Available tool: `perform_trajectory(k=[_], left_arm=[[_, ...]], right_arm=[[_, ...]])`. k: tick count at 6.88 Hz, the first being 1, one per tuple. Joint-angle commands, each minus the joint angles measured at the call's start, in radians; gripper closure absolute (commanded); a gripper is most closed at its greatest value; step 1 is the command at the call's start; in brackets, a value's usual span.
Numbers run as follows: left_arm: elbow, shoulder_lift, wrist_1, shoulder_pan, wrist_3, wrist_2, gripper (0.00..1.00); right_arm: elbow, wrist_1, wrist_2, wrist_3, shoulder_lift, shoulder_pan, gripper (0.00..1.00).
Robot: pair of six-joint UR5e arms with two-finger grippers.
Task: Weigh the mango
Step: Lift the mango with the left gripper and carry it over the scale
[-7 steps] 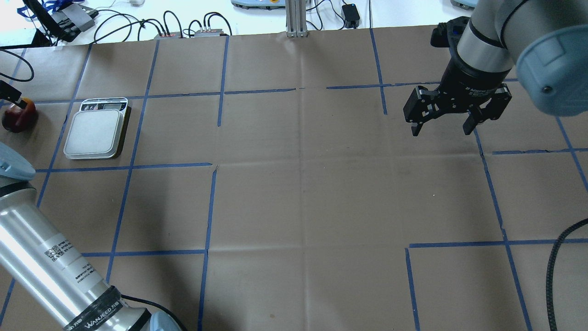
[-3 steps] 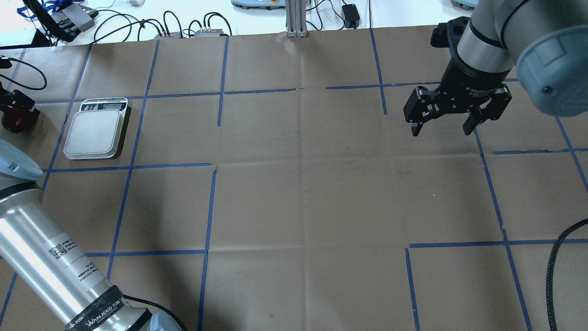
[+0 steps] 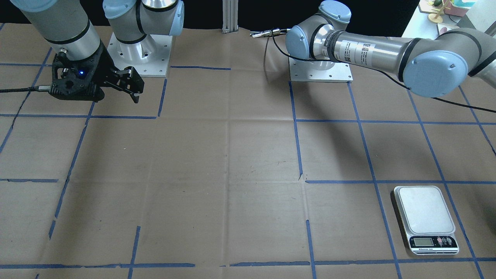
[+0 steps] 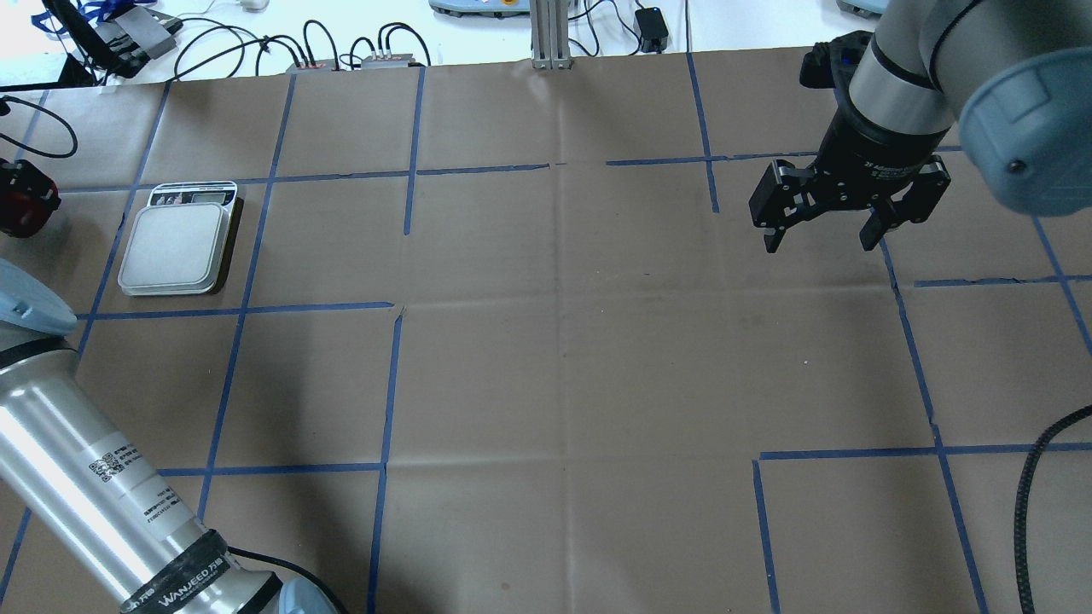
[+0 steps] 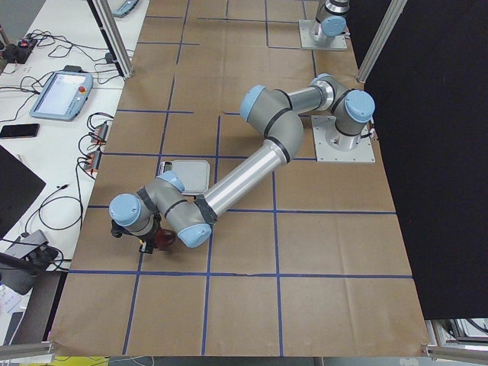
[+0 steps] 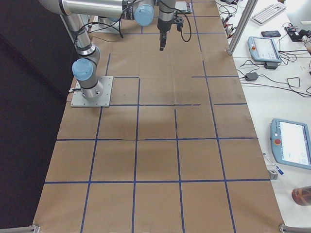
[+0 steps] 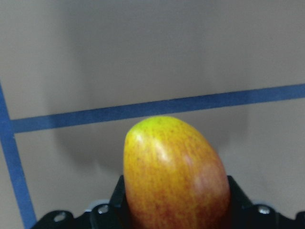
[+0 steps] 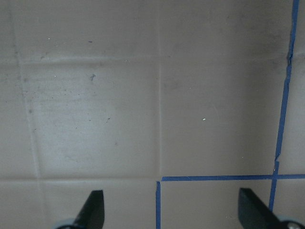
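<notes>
The mango, yellow-orange with a red blush, sits between the left gripper's black fingers in the left wrist view. In the overhead view only a dark red part of the mango shows under my left gripper at the table's far left edge. The gripper is shut on it. In the exterior left view the mango is low over the paper. The scale lies to its right with a bare platform, and also shows in the front view. My right gripper hangs open and empty at the far right.
Brown paper with a blue tape grid covers the table. Cables and boxes lie beyond the far edge beside an aluminium post. A black cable curls at the near right. The left arm's tube crosses the near left corner.
My left gripper has closed in over the mango. The mango's yellow end no longer shows. The right arm has not moved.
</notes>
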Motion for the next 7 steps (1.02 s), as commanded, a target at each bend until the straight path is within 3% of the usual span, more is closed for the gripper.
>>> perform_trajectory(k=[1,3,4,6,7], left_arm=[[-0.004,0.089,-0.101,-0.006,-0.004,-0.011,0.66],[-0.117,0.203,-0.152,-0.068,-0.143,-0.011,0.68],[-0.246,0.279,-0.143,-0.131,-0.243,-0.002,0.68],[-0.499,0.407,-0.016,-0.213,-0.409,0.0,0.68],[-0.627,0.439,0.106,-0.23,-0.42,0.003,0.68]], right_arm=[[0.0,0.0,0.0,0.0,0.0,0.0,0.0],[0.0,0.0,0.0,0.0,0.0,0.0,0.0],[0.0,0.0,0.0,0.0,0.0,0.0,0.0],[0.0,0.0,0.0,0.0,0.0,0.0,0.0],[0.0,0.0,0.0,0.0,0.0,0.0,0.0]])
